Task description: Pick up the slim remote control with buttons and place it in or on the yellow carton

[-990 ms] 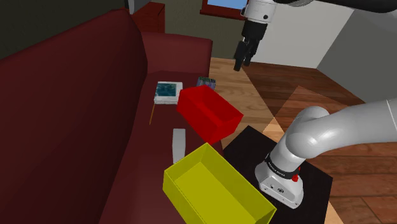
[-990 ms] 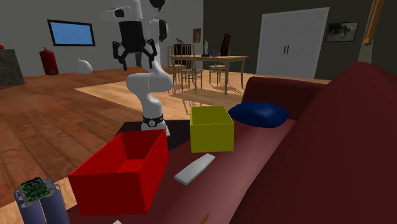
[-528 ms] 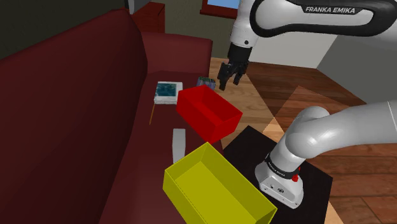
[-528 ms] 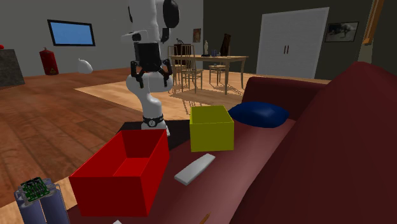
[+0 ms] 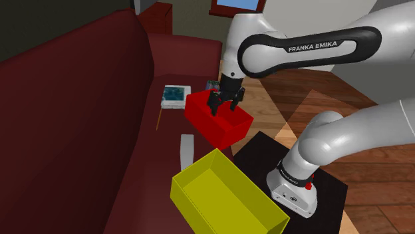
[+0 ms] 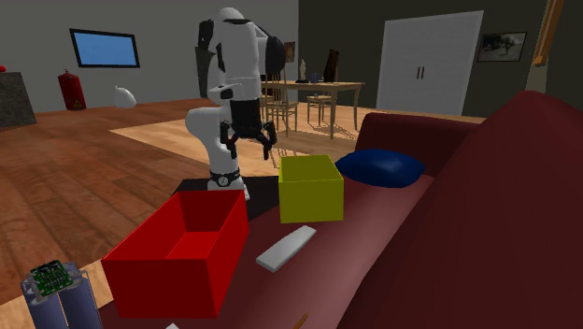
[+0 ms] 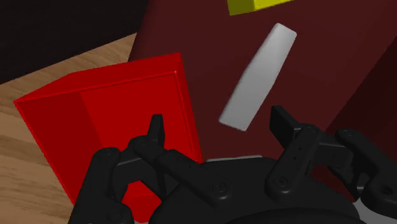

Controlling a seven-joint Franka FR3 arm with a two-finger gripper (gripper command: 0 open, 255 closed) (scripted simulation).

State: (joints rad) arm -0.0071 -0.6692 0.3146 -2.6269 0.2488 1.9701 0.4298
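Sofa: dark red; its seat carried every item.
Remote: slim, pale grey and flat on the seat, between the red box and the yellow carton and touching neither. No buttons could be made out.
Red box: open-topped, just right of the remote's far end.
End effector: fingers apart and gripping nothing; it hovered over the red box, right of the remote and farther off.
Step in hand: the approach. It would likely go best by shifting left, clear of the box wall, before descending. The fingers should then straddle the remote's narrow width near its middle.
Yellow carton: open and empty, nearest, close to the remote's near end, so the carry looked short.
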